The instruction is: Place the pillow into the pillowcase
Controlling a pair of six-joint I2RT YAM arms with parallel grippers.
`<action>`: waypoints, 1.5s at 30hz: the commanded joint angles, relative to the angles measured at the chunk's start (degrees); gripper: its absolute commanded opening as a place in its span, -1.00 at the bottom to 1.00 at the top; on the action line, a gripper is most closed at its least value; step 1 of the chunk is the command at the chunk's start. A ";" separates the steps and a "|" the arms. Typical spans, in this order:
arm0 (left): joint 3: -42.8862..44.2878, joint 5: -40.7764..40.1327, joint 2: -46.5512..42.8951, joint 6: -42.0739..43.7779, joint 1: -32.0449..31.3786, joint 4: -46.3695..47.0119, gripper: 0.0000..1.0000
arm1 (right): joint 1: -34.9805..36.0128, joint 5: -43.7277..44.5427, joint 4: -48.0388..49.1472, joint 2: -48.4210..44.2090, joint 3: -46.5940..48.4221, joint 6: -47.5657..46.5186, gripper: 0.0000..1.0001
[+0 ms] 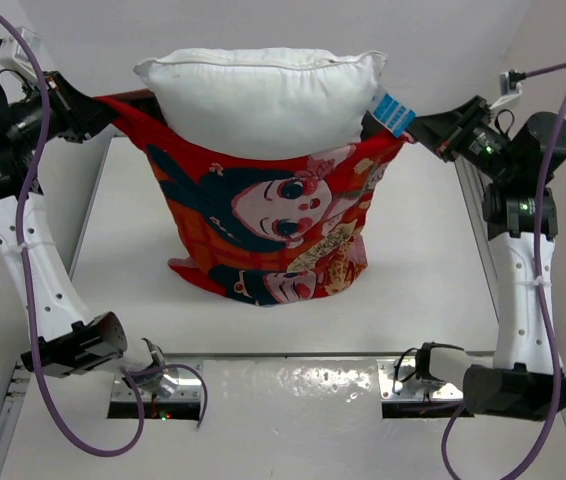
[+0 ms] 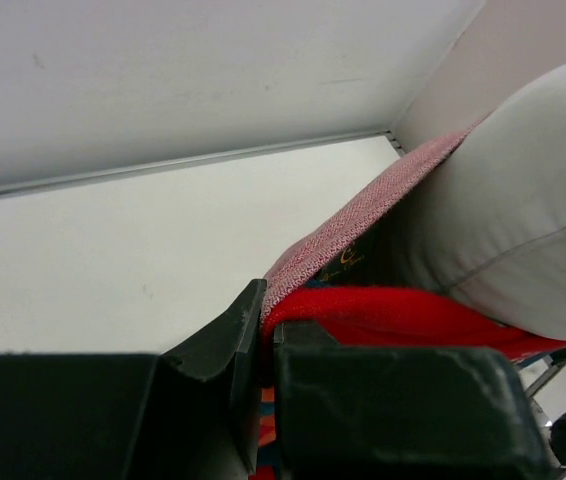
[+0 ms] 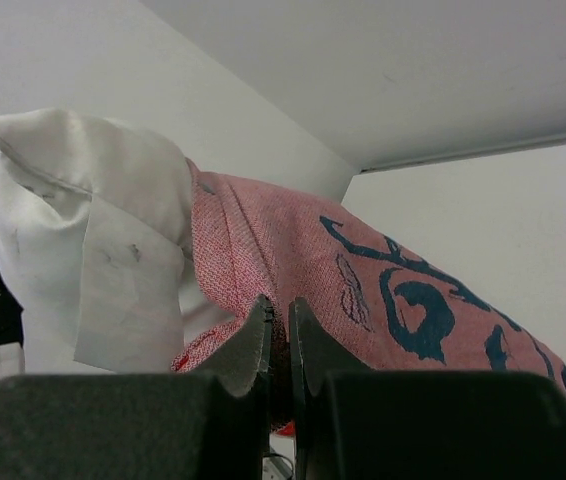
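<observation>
- Pillow (image 1: 263, 100): plain white and puffy, it is sitting in the upper centre of the top view. Its lower part is resting inside the open mouth of the cover, while its upper part and both pointed corners are standing out above the rim.
- Pillowcase (image 1: 273, 220): red-orange with cartoon children's faces and dark blue hair patches, it is hanging in the centre of the top view. Its mouth is being stretched sideways between the two grippers, and its bottom end is lying crumpled on the table (image 1: 433, 270).
- Left gripper (image 1: 101, 108): at the upper left of the top view, its fingers are pressing together on the left corner of the pillowcase rim. In the left wrist view the red hem and paler pink reverse are running out from between the jaws, with the pillow bulging just beside them at the right.
- Right gripper (image 1: 420, 128): at the upper right of the top view, it is pinching the right corner of the rim. In the right wrist view the jaws are nearly touching, with pink fabric caught between them.
- Blue label (image 1: 393, 112): it is sticking out near the pillow's right corner, just beside the right gripper.
</observation>
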 commanded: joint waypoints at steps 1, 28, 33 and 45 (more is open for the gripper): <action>0.85 -10.38 1.84 2.16 6.85 7.59 -1.00 | 0.80 10.19 6.95 3.80 3.31 -2.18 -1.00; 1.12 -12.31 5.18 7.62 9.75 1.62 -1.00 | 9.43 15.73 2.92 13.40 9.40 -7.27 -1.00; 3.14 -12.13 5.35 7.09 7.74 2.05 -1.00 | 8.38 18.37 -3.48 6.81 8.25 -11.22 -1.00; 2.96 -8.79 6.85 4.45 4.48 4.51 -1.00 | 4.42 20.13 -12.64 -3.13 3.32 -13.08 -1.00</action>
